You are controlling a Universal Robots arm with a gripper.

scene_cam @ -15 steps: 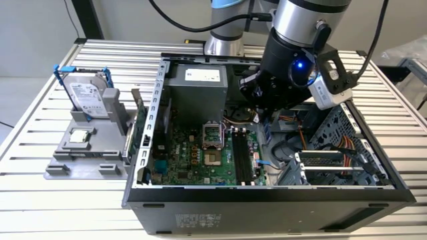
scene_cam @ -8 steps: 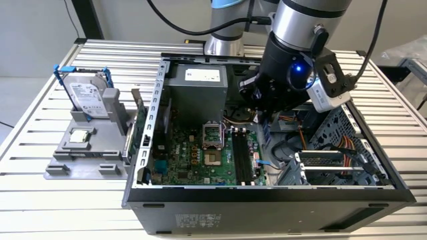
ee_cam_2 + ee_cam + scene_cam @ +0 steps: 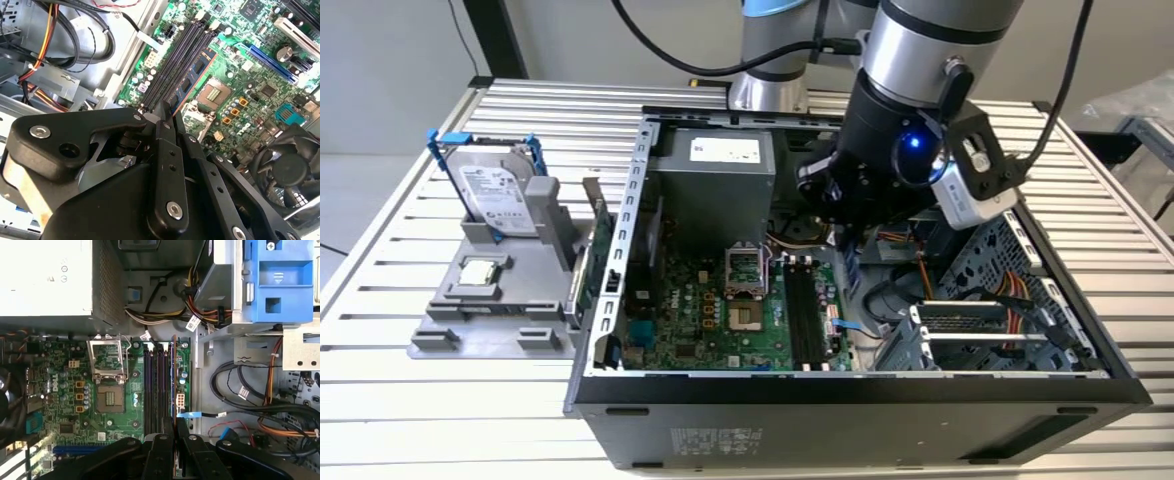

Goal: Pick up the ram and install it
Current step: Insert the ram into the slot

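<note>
Silver-grey tubular arm [image 3: 927, 50] with blue trim at a joint, black cables [image 3: 670, 58] looping off at the far side. Black wrist section with a small blue light [image 3: 913, 142] and a white-and-grey camera box [image 3: 977, 185] on the exterior view's right. Matt black hand [image 3: 168, 107] of flat linked bars, studded with round silver screws [image 3: 39, 131].

Exterior view overlooks the open case [image 3: 854, 415]; both wrist views closely share its motherboard [image 3: 132, 412] [image 3: 235, 80].

We see a ribbed metal tabletop [image 3: 387, 400]. Behind it, a pale grey wall [image 3: 387, 70] and a dark post [image 3: 498, 35].
</note>
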